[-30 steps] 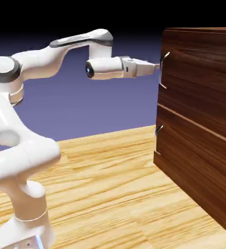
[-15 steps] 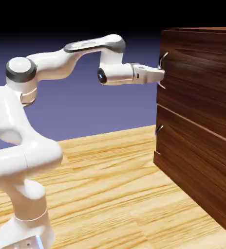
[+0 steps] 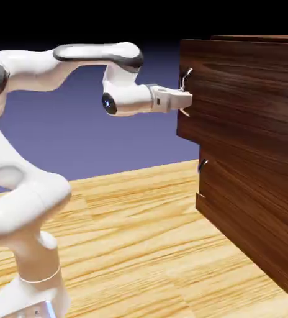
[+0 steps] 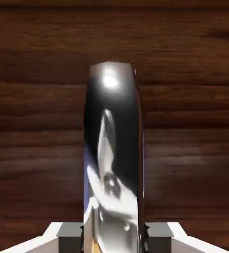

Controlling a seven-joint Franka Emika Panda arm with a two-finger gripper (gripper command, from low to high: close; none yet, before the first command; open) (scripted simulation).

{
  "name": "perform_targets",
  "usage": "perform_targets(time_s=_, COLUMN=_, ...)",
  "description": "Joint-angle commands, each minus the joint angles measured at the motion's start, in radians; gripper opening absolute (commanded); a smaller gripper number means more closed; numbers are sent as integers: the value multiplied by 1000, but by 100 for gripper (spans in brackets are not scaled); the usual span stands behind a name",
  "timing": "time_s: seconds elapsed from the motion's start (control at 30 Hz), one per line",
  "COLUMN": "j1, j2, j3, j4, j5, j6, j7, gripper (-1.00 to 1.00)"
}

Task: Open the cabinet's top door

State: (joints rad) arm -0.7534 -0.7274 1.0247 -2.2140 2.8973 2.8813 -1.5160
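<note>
The cabinet (image 3: 252,211) is a dark wood-grain box at the exterior view's right. Its top door (image 3: 246,87) stands out a little to the left of the lower panel's front. My gripper (image 3: 186,97) reaches level from the left and is shut on the top door's silver bar handle (image 3: 185,77), near the handle's lower part. In the hand view the shiny handle (image 4: 114,148) rises large between my two grey fingertips (image 4: 67,233), with the door's wood (image 4: 190,123) filling the frame behind it.
The lower panel carries a short metal handle (image 3: 202,165) below my gripper. The light wooden table (image 3: 140,236) spreads under the arm, and the robot's white base (image 3: 35,279) rises at the lower left.
My gripper closed on the top door's handle, then drew back to the left. The top door came out with it and now stands proud of the lower panel.
</note>
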Motion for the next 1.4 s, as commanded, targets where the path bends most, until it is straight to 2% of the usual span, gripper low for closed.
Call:
perform_targets(time_s=0.0, j1=36, j2=12, j3=-29, j4=-14, j5=6, j6=-3, j7=-25, gripper=-100)
perform_targets(time_s=0.4, j1=471, j2=56, j3=-400, j4=-176, j5=-42, j6=-29, j7=-192, gripper=-100)
perform_targets(time_s=0.7, j1=798, j2=-120, j3=-697, j4=-396, j5=-376, j6=-63, j7=3, gripper=-100)
perform_targets(time_s=1.0, j1=1073, j2=-350, j3=-966, j4=-573, j5=-766, j6=-21, j7=205, gripper=-100)
perform_targets(time_s=1.2, j1=1180, j2=-488, j3=-1075, j4=-657, j5=-1027, j6=17, j7=374, gripper=-100)
perform_targets(time_s=1.37, j1=1178, j2=-590, j3=-1120, j4=-722, j5=-1244, j6=-16, j7=550, gripper=-100)
